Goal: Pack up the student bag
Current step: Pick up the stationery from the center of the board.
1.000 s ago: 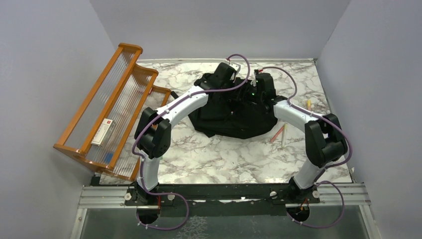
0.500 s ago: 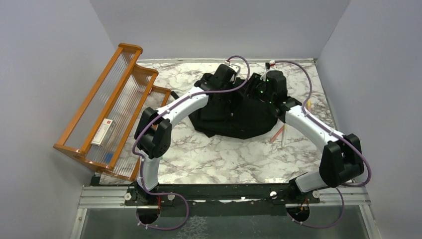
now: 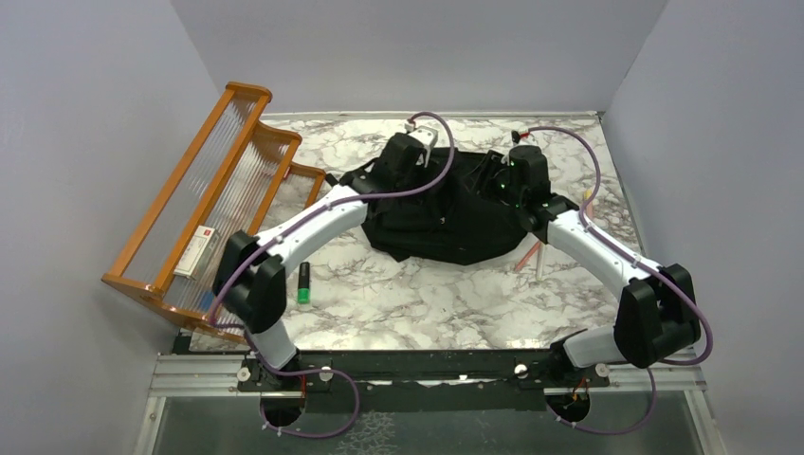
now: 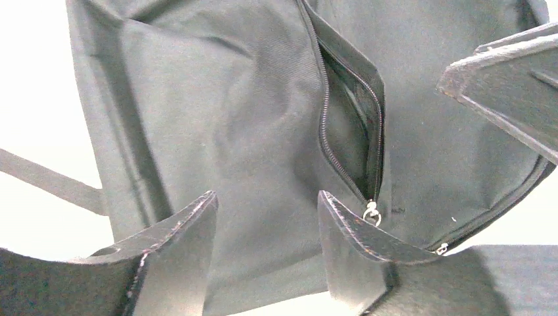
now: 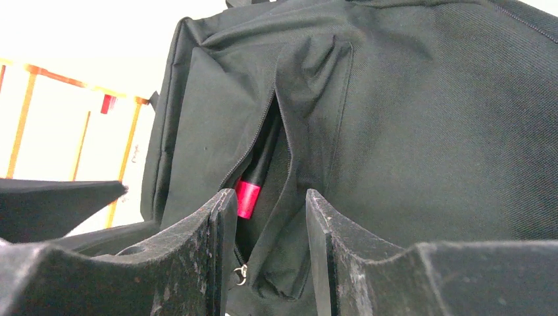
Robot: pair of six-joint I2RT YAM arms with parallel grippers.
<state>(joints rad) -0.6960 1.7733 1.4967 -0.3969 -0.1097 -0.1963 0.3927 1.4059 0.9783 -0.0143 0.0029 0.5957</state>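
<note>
At the far edge of the surface (image 3: pixel 408 294), centre: student bag (image 3: pixel 446 213), slumped flat.
Left tool (image 4: pixel 266 201): released, empty, above the fabric.
Right tool (image 5: pixel 268 197): spread, empty, at the pocket mouth (image 5: pixel 281 176).
Handling: soft, limp, probably light; judged best pinched at a zip edge, not the flat panel.

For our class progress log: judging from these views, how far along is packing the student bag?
Done: a red-capped marker sits inside the unzipped front pocket of the student bag. In hand: nothing; the left gripper and right gripper hover open over the bag. Left: a green-capped marker and pencils lie on the table.
</note>
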